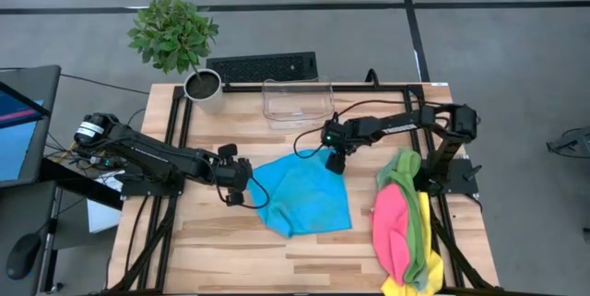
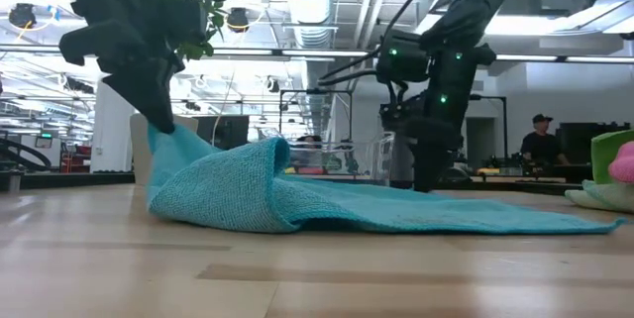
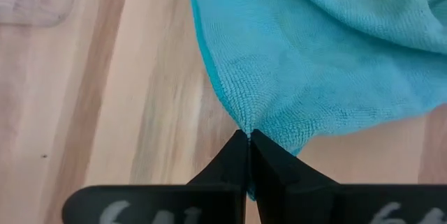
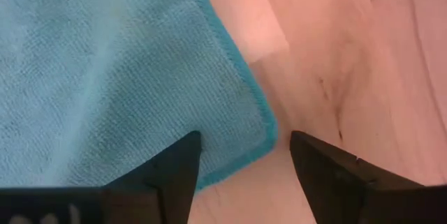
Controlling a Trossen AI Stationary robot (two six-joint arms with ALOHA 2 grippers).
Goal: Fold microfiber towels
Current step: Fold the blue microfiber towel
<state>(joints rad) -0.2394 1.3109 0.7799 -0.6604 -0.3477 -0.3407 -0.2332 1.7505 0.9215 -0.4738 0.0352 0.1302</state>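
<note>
Bare table lies open at the near edge. A clear bin and potted plant block the far edge; piled towels crowd the right side.

A pale wooden slatted table carries everything. A bright blue microfiber towel lies spread at its middle. Behind the towel sits a clear plastic bin; a white pot with a leafy green plant stands beside that bin. Well right of the towel lies a heap of pink, green and yellow cloths.

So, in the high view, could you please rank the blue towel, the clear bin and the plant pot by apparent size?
1. Blue towel, spread out, largest.
2. Clear bin.
3. Plant pot, smallest, not counting its leaves.
</note>
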